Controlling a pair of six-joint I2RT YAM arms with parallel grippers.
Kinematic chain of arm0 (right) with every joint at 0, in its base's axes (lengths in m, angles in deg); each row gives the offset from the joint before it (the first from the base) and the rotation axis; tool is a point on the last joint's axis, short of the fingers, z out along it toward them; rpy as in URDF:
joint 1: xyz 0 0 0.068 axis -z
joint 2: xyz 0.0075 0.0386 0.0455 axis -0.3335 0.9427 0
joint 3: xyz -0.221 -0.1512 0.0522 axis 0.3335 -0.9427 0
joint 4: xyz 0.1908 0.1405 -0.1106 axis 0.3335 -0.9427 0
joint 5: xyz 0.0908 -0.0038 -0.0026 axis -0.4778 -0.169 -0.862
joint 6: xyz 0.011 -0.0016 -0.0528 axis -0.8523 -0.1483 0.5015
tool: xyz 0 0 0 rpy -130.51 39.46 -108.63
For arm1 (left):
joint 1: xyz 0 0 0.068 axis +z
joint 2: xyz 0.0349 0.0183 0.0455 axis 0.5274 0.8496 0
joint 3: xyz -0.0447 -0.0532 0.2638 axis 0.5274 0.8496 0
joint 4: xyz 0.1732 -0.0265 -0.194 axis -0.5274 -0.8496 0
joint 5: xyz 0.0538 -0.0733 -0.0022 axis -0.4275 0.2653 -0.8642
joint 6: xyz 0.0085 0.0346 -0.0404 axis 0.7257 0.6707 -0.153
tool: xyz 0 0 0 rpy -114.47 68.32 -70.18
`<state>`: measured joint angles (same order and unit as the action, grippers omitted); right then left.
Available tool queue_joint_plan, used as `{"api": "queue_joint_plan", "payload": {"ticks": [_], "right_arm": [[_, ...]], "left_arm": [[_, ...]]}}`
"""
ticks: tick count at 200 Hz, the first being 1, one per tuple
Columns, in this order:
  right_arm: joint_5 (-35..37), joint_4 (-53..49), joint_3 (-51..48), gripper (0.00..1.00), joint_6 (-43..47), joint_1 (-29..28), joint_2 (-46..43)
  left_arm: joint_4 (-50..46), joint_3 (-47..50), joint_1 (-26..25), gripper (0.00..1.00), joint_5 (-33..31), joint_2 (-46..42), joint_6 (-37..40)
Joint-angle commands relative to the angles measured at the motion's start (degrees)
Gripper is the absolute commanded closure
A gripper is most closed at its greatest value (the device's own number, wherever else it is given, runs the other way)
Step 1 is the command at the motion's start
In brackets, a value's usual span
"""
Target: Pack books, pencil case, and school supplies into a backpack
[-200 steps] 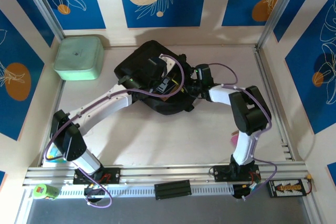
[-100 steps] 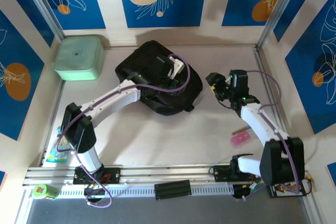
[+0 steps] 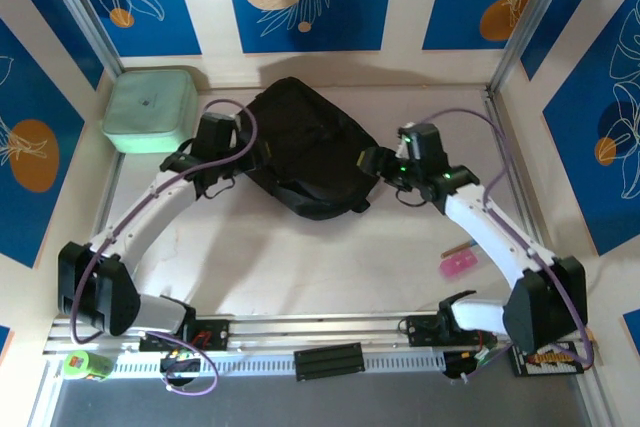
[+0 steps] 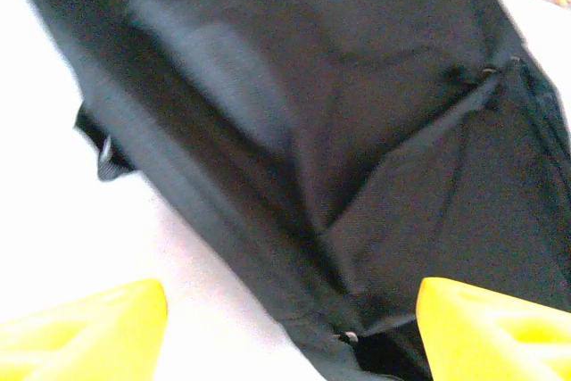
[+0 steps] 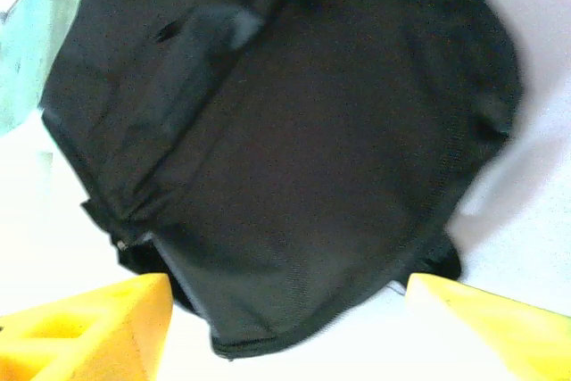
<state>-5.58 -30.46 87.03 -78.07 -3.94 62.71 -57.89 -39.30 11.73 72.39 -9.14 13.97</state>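
Note:
The black backpack (image 3: 305, 152) lies flat at the middle back of the table, its top surface shut over. My left gripper (image 3: 238, 161) hovers at its left edge, open, with nothing between the yellow fingertips (image 4: 80, 332); the backpack (image 4: 339, 131) lies just ahead of them. My right gripper (image 3: 373, 162) is at the bag's right edge, also open and empty, with the backpack (image 5: 285, 131) beyond its fingertips (image 5: 85, 327). A small pink supply (image 3: 460, 265) and a thin pencil-like stick (image 3: 458, 247) lie on the table at the right. The books and pencil case are out of view.
A mint-green square box (image 3: 150, 109) stands at the back left, close to the left arm; its corner (image 5: 27, 42) also shows in the right wrist view. Metal frame rails (image 3: 515, 177) edge the table. A small green and yellow object (image 3: 85, 363) sits by the near-left rail.
My left gripper has come off the top of the backpack, opened, and moved to its left side. My right gripper has swung back in toward the bag's right edge. The bag now lies flatter.

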Motion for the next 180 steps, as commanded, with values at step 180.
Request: {"api": "queue_joint_plan", "payload": {"ticks": [180], "right_arm": [[-2.19,-15.53,51.64,0.53,19.60,-22.10,49.91]], "left_arm": [[7.44,15.17,23.81,0.19,17.66,-6.55,-10.34]]}}
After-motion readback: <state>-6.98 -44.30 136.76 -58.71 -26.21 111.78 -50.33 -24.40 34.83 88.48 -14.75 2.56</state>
